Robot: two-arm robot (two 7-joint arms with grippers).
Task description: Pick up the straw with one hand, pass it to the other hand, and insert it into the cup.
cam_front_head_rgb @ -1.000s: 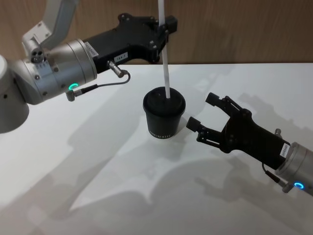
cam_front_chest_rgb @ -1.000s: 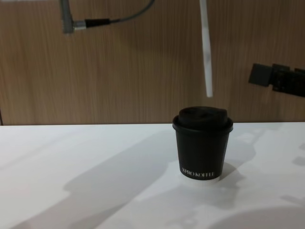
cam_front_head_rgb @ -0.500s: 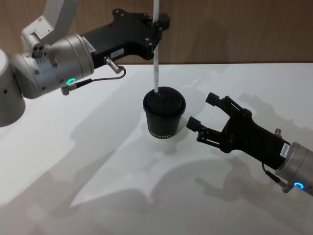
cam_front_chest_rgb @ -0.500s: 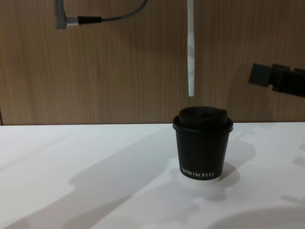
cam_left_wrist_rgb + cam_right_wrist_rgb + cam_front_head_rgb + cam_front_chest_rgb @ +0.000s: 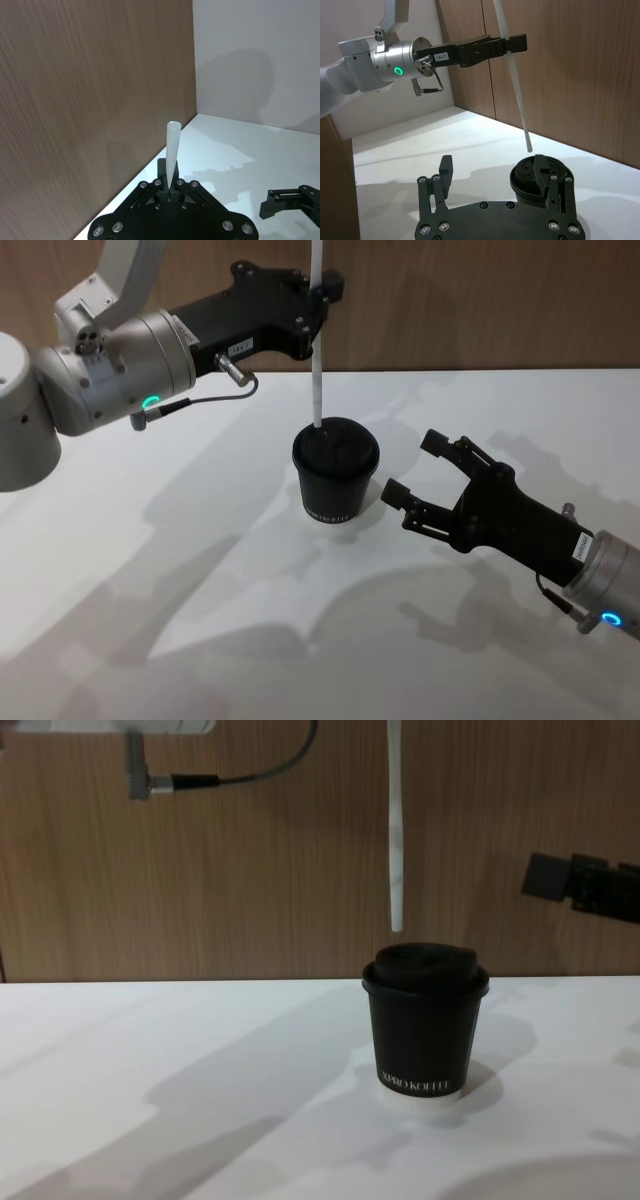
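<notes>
The white straw [image 5: 317,360] hangs nearly upright, with my left gripper [image 5: 320,292] shut on its upper part above the table's back. Its lower end hovers just above the black lid of the cup [image 5: 335,480]; from the chest, the straw [image 5: 397,840] ends a little over the left part of the lid of the cup [image 5: 426,1030]. My right gripper [image 5: 412,466] rests open just right of the cup, nothing between its fingers. The right wrist view shows the straw [image 5: 515,90] slanting down toward the cup [image 5: 540,177] beyond the right gripper [image 5: 492,172].
The white table [image 5: 200,570] carries nothing but the cup. A brown wood-grain wall [image 5: 480,300] runs along the table's back edge, right behind the left gripper. A grey cable [image 5: 215,405] loops under the left wrist.
The left gripper has carried the straw leftward and straightened it from a slant to nearly upright; its lower end now sits over the lid's left part. The right arm and cup have not moved.
</notes>
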